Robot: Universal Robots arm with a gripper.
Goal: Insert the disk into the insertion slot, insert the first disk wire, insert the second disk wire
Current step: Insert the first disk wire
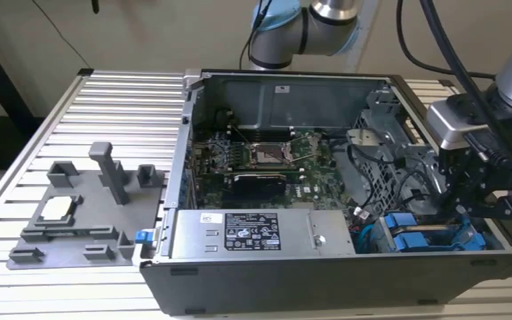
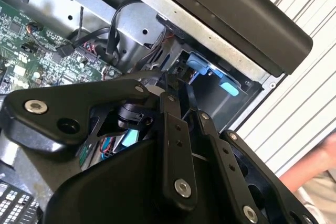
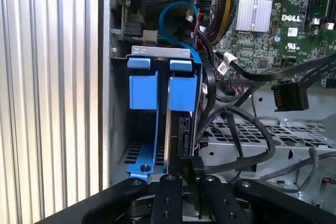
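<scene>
The open dark computer case (image 1: 327,283) is set on the slatted aluminium worktop (image 1: 114,107). The black two-fingered gripper (image 3: 190,178) is lowered into the case's near corner at the exterior view's right. The jaws are drawn close together on a small black wire plug (image 3: 191,165), which is judged to be gripped. The silver-grey disk in its bright blue carrier (image 3: 182,92) is seated in the grey sheet-metal insertion slot (image 3: 163,52), and the plug is held at the disk's exposed edge. Whether the plug is mated cannot be told.

A tilted plug is judged the main risk: pressed off-line, it may miss the socket or bend it. The plug could also be twisted in the jaws by pull from the black cable bundle (image 3: 236,129) looped just beside it. The gripper's linkage could be caught on the second blue carrier (image 3: 143,90) alongside.

A loose black flat connector (image 3: 289,97) hangs near. Toward the exterior view's left are the grey power-supply box (image 1: 251,233) and the green motherboard (image 1: 256,157). A grey moulded fixture tray (image 1: 69,220) stands well apart on the worktop.
</scene>
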